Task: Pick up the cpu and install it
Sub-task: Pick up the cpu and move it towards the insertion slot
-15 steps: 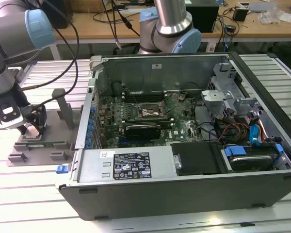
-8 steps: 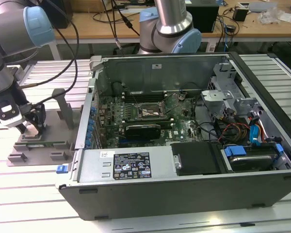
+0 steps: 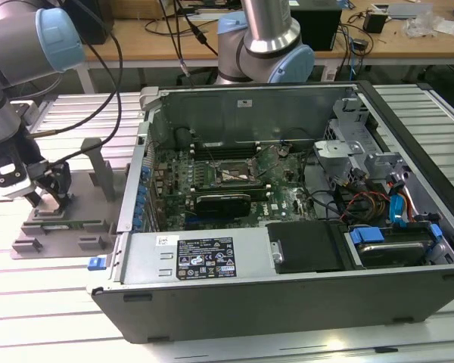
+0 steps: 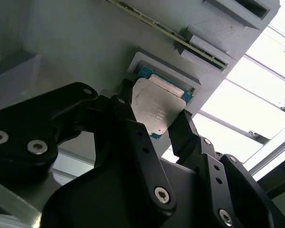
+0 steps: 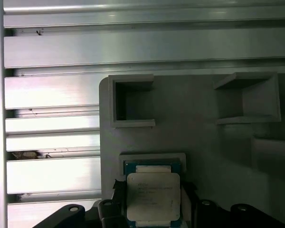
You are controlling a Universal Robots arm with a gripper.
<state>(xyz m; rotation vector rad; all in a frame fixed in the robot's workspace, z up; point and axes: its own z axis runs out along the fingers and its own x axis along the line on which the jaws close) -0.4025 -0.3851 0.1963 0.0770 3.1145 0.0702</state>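
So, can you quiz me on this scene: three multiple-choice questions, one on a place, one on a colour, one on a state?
1. Where is the cpu? A at the grey tray, outside the computer case; B inside the case; C on the floor.
2. Its top is: A red; B silver-grey; C black.
3. The case is: A wrapped; B shut; C open.
A: both wrist views show it at the tray, by the gripper. B: the metal top shines silver-grey. C: the motherboard shows inside.
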